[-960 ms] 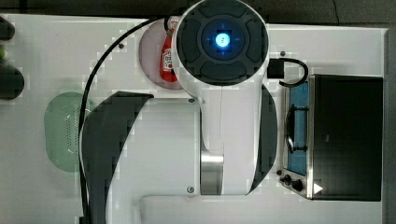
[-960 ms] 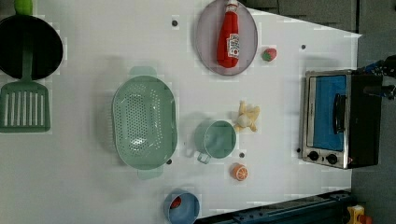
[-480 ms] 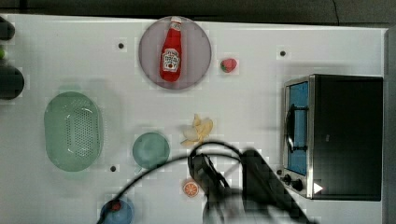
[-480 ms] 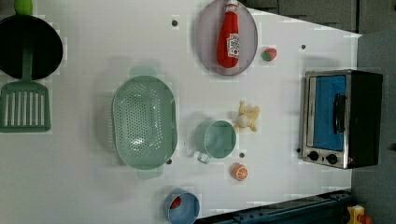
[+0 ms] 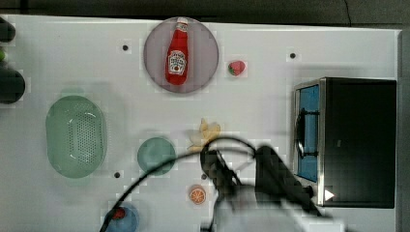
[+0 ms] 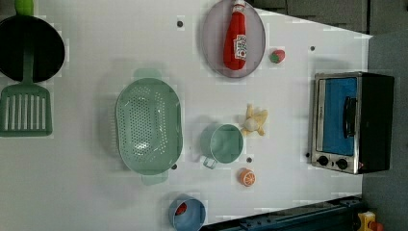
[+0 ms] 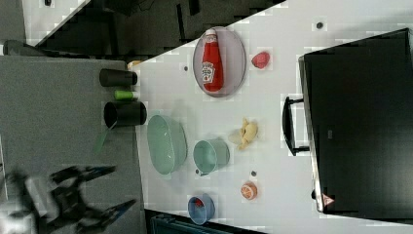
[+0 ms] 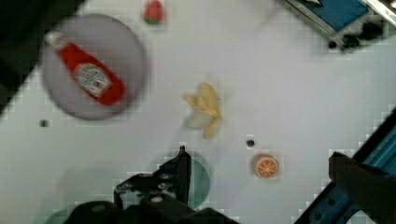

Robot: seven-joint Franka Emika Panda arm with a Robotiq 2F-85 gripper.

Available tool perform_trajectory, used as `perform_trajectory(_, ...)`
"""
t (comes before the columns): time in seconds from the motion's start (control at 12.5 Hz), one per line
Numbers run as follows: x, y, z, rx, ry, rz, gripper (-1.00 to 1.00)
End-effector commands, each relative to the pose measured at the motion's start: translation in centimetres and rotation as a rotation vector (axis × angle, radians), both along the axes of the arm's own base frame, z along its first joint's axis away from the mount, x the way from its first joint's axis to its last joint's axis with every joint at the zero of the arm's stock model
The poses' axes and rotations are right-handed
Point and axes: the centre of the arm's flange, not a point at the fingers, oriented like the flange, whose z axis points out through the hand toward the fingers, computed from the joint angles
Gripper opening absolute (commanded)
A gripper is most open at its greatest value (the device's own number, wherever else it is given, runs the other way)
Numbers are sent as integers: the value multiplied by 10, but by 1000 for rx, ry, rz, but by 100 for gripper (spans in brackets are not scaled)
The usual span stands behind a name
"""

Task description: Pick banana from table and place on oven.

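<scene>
The banana (image 5: 205, 133) lies on the white worktop (image 5: 270, 53), just beside the green cup (image 5: 155, 155) and well apart from the oven (image 5: 360, 140) (door shut) at the top view's right. An orange slice (image 5: 197, 194) sits near it. In the wrist view the gripper (image 8: 261, 163) is spread wide and holds nothing, above the worktop.
</scene>
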Motion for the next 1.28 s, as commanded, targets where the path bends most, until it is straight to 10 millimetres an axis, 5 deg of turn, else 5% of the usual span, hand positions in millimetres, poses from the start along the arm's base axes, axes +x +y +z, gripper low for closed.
perform_trajectory(0.08, 44, 11, -96, -15, 147, -9, 100)
perform_trajectory(0.48, 76, 22, -203, -24, 122, 17, 100)
perform_trajectory(0.88, 75, 38, -326, -25, 137, 55, 100)
perform_trajectory(1.28, 73, 57, -414, -16, 157, 93, 100)
